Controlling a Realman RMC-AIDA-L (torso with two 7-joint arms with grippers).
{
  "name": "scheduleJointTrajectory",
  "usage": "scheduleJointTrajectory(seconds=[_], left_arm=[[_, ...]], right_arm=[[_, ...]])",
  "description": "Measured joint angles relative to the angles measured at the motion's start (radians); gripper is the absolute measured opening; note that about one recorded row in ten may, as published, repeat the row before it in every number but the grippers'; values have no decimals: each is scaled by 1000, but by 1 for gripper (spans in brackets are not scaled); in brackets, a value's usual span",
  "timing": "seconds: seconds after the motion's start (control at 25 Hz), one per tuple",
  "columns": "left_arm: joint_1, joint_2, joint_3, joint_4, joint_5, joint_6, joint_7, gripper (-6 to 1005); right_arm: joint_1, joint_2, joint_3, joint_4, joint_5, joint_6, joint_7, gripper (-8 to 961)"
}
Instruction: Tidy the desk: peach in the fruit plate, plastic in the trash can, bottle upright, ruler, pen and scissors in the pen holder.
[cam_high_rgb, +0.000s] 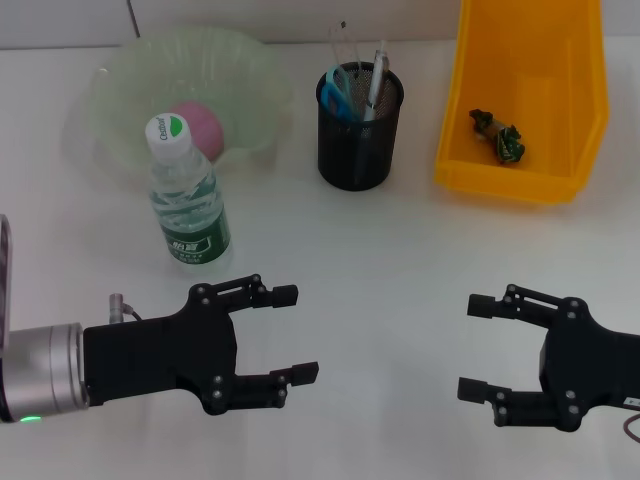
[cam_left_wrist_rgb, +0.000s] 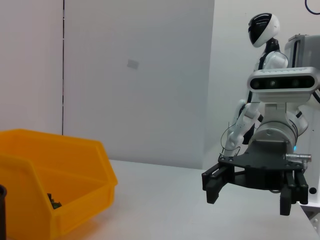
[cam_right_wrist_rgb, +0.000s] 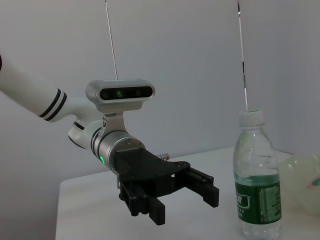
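With both end effectors, left (cam_high_rgb: 295, 335) and right (cam_high_rgb: 473, 347), spread wide and empty, the peach (cam_high_rgb: 200, 127) sits in the fruit plate (cam_high_rgb: 120, 95), scissors (cam_high_rgb: 338, 92) and pen (cam_high_rgb: 376, 82) in the pen holder (cam_high_rgb: 357, 145), plastic (cam_high_rgb: 498, 134) in the trash can (cam_high_rgb: 520, 175).

Black left gripper (cam_high_rgb: 290, 335) on silver wrist with green light, white arm banded seemingly black

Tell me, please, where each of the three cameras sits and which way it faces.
Head view: on the head, looking down at the table; shows left end effector and right end effector, both open.
Left wrist view: on the left arm, facing across to the right end effector and yellow bin.
Right wrist view: on the right arm, facing the left end effector and upright bottle.
Shared: each wrist view shows the opposite arm.
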Motion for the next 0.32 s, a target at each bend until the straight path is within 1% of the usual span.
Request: scheduleJointTrajectory(seconds=[0.32], left_arm=[[4, -3, 0, 0, 0, -1, 3, 794]], right_arm=[[1, 5, 0, 0, 4, 13, 0, 840]])
